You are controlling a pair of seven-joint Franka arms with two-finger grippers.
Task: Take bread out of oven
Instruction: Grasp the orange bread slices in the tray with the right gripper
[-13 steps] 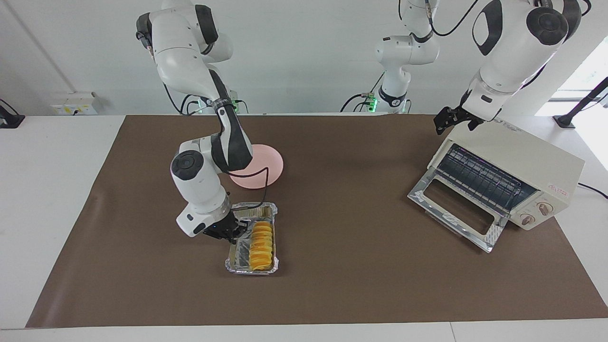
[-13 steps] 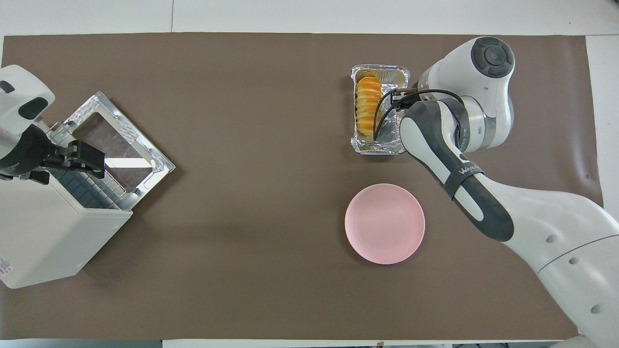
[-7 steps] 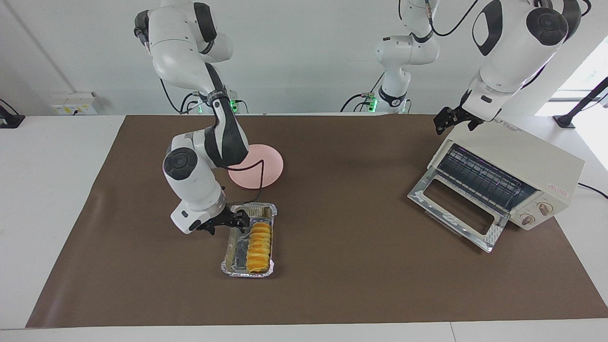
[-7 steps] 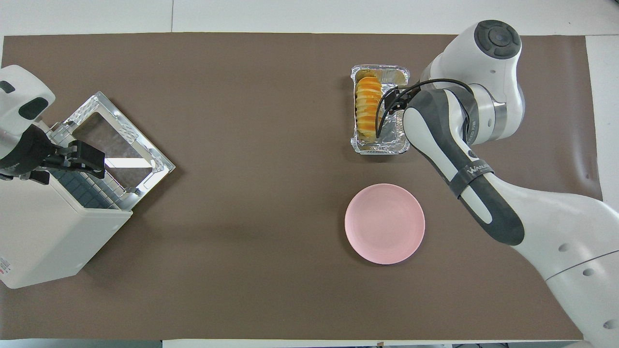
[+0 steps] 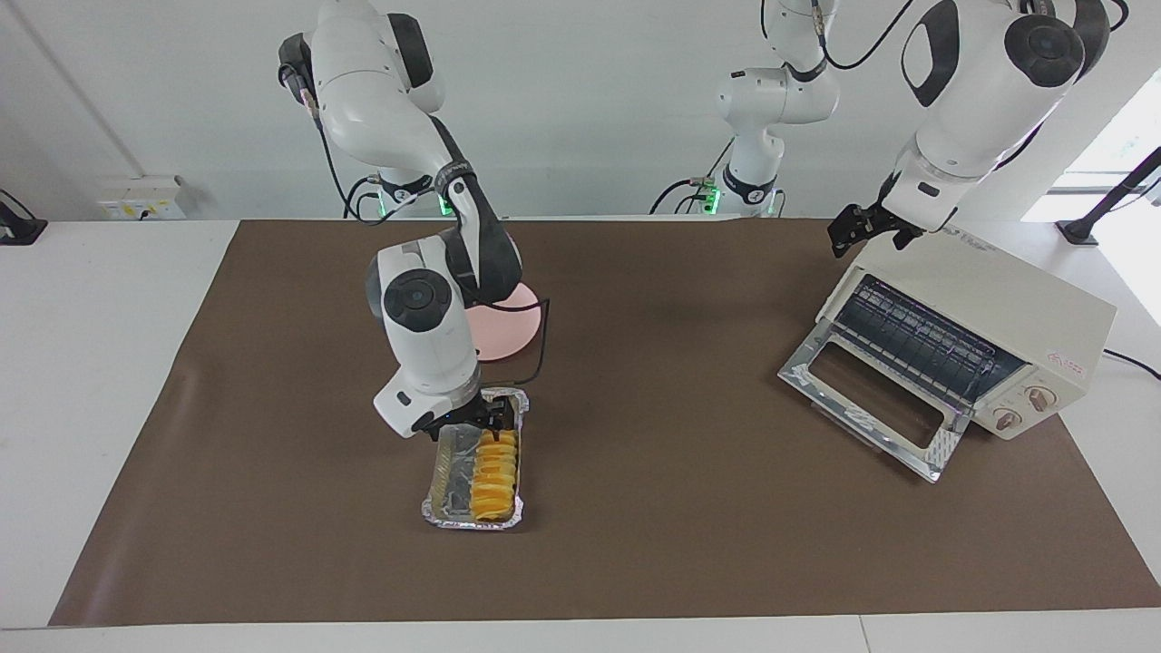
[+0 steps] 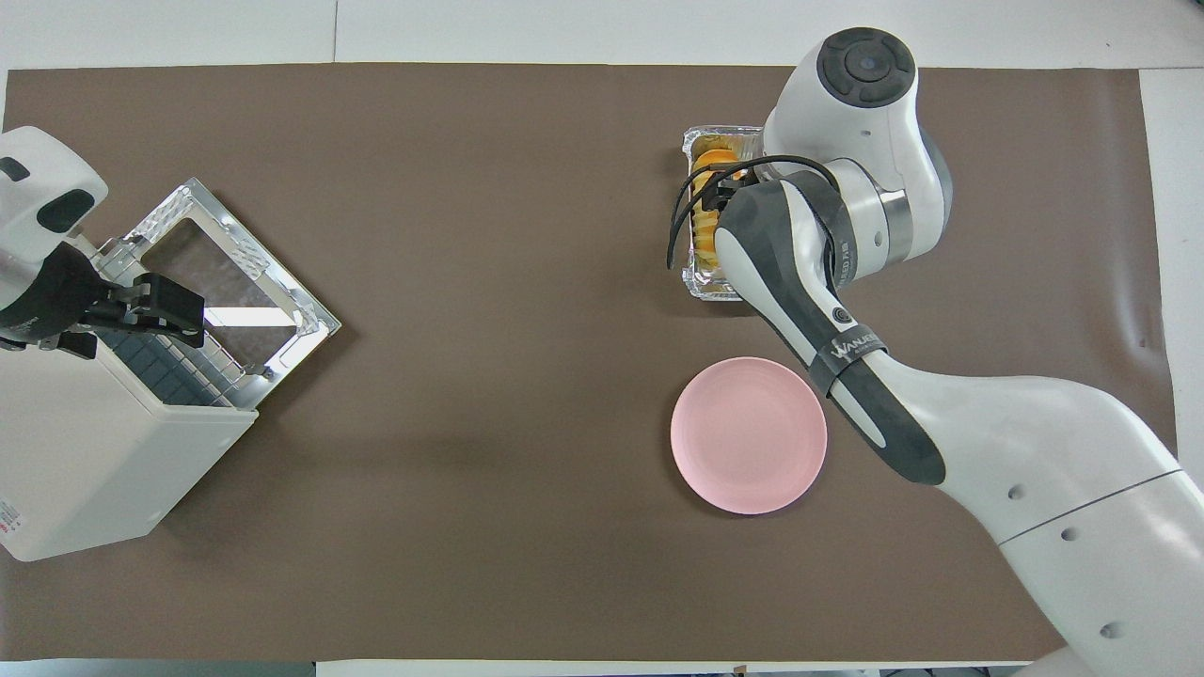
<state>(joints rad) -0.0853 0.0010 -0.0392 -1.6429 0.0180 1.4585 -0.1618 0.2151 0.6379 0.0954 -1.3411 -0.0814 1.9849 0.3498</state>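
Count: two arms, two grippers, one oven, one bread, one foil tray, one pink plate, one brown mat.
Bread (image 5: 497, 468): lies in the foil tray (image 5: 443, 472), along the side toward the left arm's end of the table; it is out of the oven, well apart from it.
Foil tray: on the brown mat (image 5: 653, 508), farther from the robots than the pink plate (image 6: 749, 434).
Oven (image 5: 998, 322): at the left arm's end of the table, door (image 5: 863, 401) dropped open, wire rack showing inside.
Right gripper (image 5: 480, 420): over the tray's middle, above the bread; fingers look spread, with nothing between them.
Left gripper (image 5: 862, 229): hangs over the oven's top corner nearest the robots; its fingers are open. This arm waits.
Change from a second ago: the right gripper has shifted from the tray's long side, toward the right arm's end, to over the bread, and its wrist now stands more upright; the tray has slid slightly; oven, plate and left gripper are unchanged.
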